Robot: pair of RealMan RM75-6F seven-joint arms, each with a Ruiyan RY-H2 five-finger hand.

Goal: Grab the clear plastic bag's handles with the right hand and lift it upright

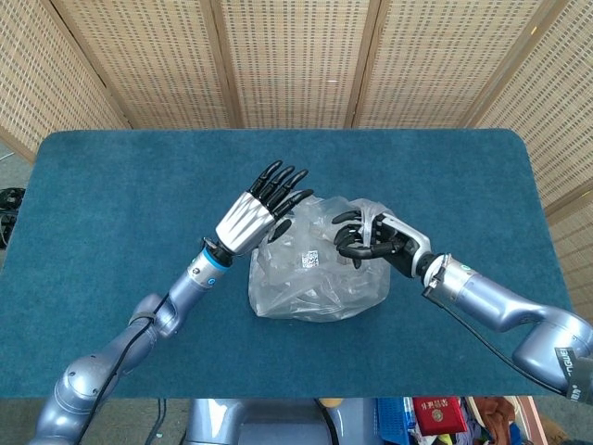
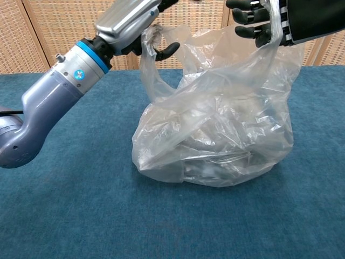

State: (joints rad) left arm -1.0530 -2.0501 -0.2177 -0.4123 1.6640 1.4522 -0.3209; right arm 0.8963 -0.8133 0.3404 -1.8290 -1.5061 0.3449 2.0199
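A worktop (image 1: 111, 176) covered in deep teal carpet-like fabric filled most of the view, with rounded corners. Behind the worktop stood a folding screen (image 1: 296, 56) of pale woven cane panels in light wooden frames. Below the worktop's near edge, toward the right, sat a small red box (image 1: 438, 414) beside a blue crate (image 1: 394, 419).

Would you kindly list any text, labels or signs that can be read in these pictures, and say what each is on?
"naulic", partly cut off: lettering on the right arm's elbow housing, head view.
White label inside the clear plastic bag: print too small to read.
Red packet below the table edge: light characters, too blurred to read.
Blue band on the left arm's wrist: a white cross-like mark, no words.
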